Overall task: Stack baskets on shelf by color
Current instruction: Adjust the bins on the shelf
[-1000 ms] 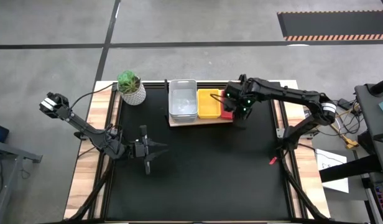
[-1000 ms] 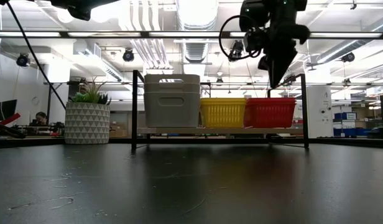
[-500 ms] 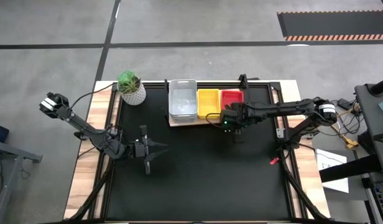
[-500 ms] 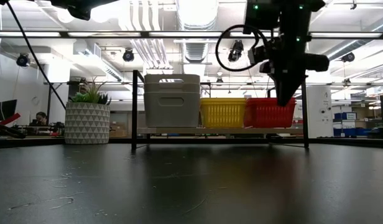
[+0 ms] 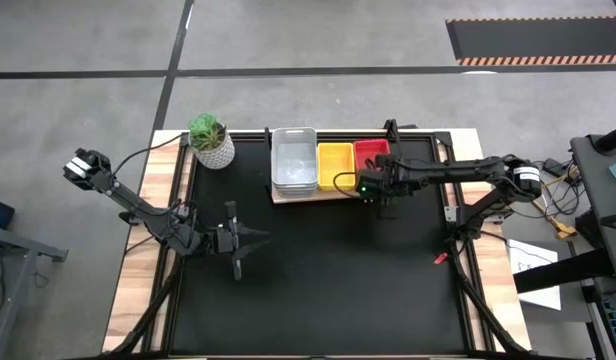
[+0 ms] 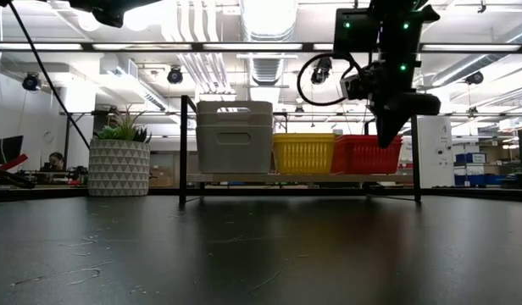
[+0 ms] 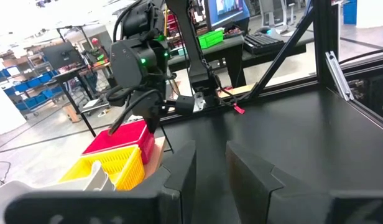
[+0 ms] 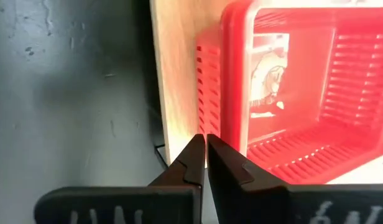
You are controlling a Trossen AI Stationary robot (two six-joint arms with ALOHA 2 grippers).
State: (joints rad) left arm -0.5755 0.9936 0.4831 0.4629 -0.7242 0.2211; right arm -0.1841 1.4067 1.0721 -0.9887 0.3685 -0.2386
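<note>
- The shelf (image 5: 323,196) stands at the table's (image 5: 318,290) far edge, carrying three basket stacks side by side: pale grey-white baskets (image 5: 294,160), yellow baskets (image 5: 334,165), red baskets (image 5: 371,154).
- The right pincer (image 8: 206,142) hangs above the shelf's front edge beside the red stack, fingers pressed together, pinching nothing.
- The left pincer (image 5: 238,265) waits well apart over the black mat, fingers spread, empty.
- A potted plant (image 5: 210,140) stands just beside the shelf's grey-white end.

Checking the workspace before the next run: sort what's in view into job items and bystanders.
Job items: grey-white baskets, yellow baskets, red baskets, the shelf, right gripper shut and empty beside the red ones.

Bystanders: potted plant, left gripper parked over the black mat.
</note>
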